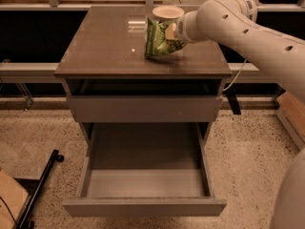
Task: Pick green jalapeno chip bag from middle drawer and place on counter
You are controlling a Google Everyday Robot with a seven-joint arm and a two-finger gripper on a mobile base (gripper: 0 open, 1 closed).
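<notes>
Gripper (180,30), one: over the far right of the counter (105,42), against the right edge of the bag; whether it was clasping or loose could not be told.
Green jalapeno chip bag (159,39), one: on end over the counter, printed face to the near side, long axis leaning from low left up to the right.
Beige bowl (167,12), one: just beyond the bag.
Drawers, two: upper drawer (143,109) closed; middle drawer (143,206) pulled out.
</notes>
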